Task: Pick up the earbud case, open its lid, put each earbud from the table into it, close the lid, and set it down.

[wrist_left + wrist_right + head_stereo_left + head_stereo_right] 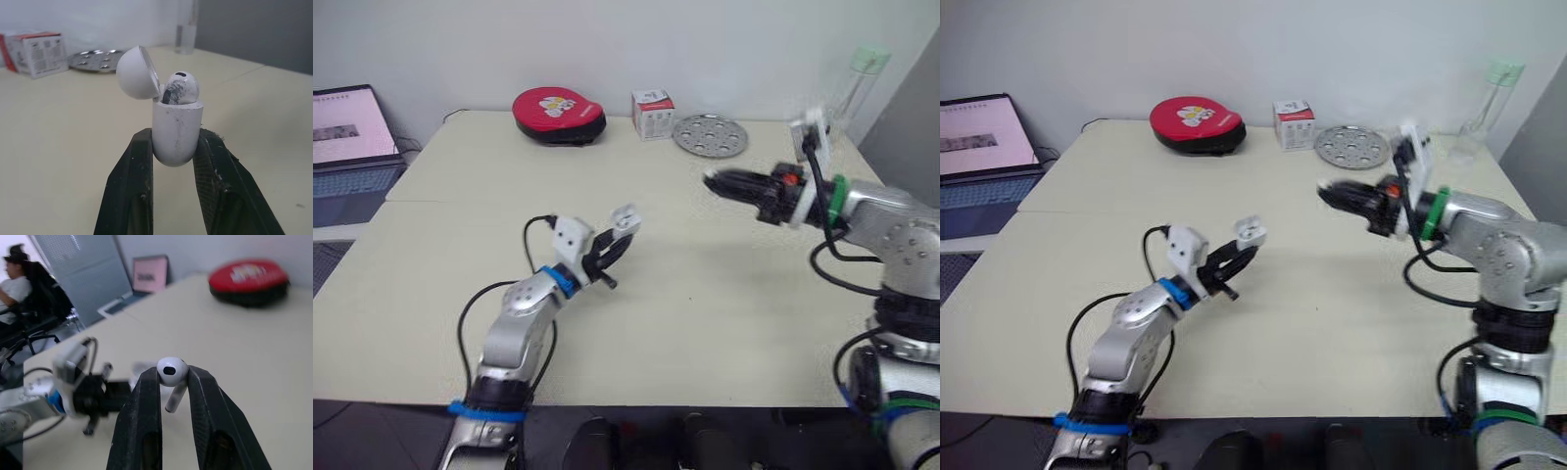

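Earbud case, white and capsule-shaped, is clamped by its rounded bottom between the two black fingers of the left gripper, which is raised above the cream table near its middle. Its long axis runs in line with the fingers, and its open mouth points away from the wrist, up and toward the robot's right. The lid is hinged open and tipped back to one side. One earbud sits in the case with its rounded head sticking out. The right gripper hovers well apart from the case, fingers aimed at it, and pinches a second earbud by the head, its stem hanging down at a slant. A red round pouch, a small box and a perforated metal disc lie along the table's far edge.
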Robot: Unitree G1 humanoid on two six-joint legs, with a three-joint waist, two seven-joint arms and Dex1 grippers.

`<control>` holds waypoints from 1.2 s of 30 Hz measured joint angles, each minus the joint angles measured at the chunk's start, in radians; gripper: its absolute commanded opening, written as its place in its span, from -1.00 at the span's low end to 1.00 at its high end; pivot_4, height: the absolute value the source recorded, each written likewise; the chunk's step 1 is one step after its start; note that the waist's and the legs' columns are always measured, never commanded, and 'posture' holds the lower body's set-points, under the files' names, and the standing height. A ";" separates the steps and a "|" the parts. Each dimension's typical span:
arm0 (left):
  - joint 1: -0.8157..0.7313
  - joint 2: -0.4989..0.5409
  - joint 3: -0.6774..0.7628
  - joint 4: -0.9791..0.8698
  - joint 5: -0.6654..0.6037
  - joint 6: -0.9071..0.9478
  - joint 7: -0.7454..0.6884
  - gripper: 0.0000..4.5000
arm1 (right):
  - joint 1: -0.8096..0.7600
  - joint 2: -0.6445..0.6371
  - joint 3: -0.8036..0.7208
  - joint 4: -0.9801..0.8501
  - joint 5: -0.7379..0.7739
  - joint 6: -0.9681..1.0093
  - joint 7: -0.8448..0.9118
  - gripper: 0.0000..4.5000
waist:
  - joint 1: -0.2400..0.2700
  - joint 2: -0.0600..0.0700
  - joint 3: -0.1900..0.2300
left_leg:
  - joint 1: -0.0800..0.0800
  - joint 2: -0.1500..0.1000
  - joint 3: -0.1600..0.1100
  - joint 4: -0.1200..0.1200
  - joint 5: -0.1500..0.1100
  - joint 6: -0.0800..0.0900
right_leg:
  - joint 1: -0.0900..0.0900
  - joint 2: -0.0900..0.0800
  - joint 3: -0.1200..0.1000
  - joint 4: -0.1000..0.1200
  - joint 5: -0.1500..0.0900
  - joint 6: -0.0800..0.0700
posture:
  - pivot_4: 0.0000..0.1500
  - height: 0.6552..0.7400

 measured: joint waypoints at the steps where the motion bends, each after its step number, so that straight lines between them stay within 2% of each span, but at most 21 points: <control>1: -0.033 -0.011 -0.002 0.016 -0.005 -0.002 -0.010 -0.66 | 0.004 0.032 0.020 -0.013 -0.024 -0.064 -0.022 -0.82 | 0.000 0.000 0.000 | -0.001 -0.001 0.001 0.001 0.000 0.000 | -0.001 -0.001 0.001 0.000 0.000 0.000 | 1.00 1.00; 6: -0.148 -0.041 -0.004 0.059 -0.028 -0.010 -0.066 -0.66 | 0.082 0.130 0.112 -0.026 -0.172 -0.337 -0.117 -0.82 | -0.004 0.000 0.000 | 0.000 0.000 0.003 0.001 0.000 0.001 | -0.001 -0.001 0.002 0.000 0.001 0.000 | 1.00 1.00; 13: -0.193 -0.060 -0.019 0.071 -0.051 0.002 -0.111 -0.66 | 0.192 0.192 0.215 -0.015 -0.284 -0.499 -0.183 -0.82 | -0.013 0.000 0.000 | 0.001 0.001 0.002 0.000 0.000 0.000 | -0.002 0.001 0.002 0.003 0.001 0.000 | 1.00 1.00; 22: -0.229 -0.059 -0.018 0.102 -0.065 0.002 -0.138 -0.66 | 0.229 0.198 0.233 0.003 -0.325 -0.562 -0.206 -0.82 | -0.013 0.000 0.000 | 0.001 0.001 0.003 0.000 0.000 0.000 | -0.001 0.001 0.003 0.002 0.001 0.000 | 1.00 1.00; 36: -0.228 -0.047 -0.019 0.101 -0.082 0.016 -0.159 -0.66 | 0.247 0.173 0.203 0.027 -0.283 -0.549 -0.208 -0.82 | -0.014 0.000 0.000 | 0.002 0.001 0.003 0.000 0.000 0.000 | -0.001 0.001 0.003 0.002 0.000 0.000 | 1.00 1.00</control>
